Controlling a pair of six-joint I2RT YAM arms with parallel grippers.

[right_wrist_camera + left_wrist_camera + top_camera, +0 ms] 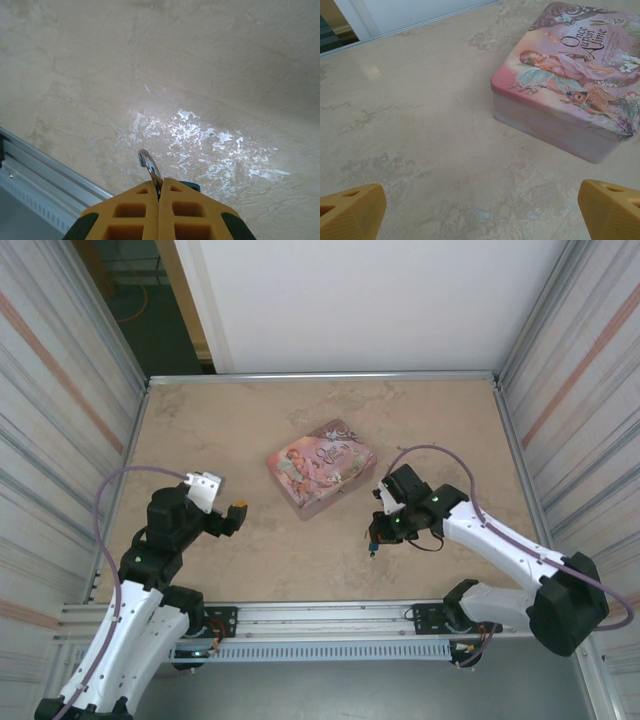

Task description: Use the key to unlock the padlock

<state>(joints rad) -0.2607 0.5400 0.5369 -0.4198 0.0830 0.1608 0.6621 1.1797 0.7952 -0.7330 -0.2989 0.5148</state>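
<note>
pinching the padlock point(151, 171), right tool point(160, 187) closed; left tool point(481, 202) gaping, empty

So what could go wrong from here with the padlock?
1. The right gripper pinches the padlock at its very fingertips, with just the shackle loop and a sliver of blue body poking out. A hold that shallow may slip or twist once a key is pushed in.
2. The padlock's body sits mostly between the shut fingers, so the keyhole may be covered, and a risky regrasp above the table may be needed.
3. The left gripper is open and empty.
</note>
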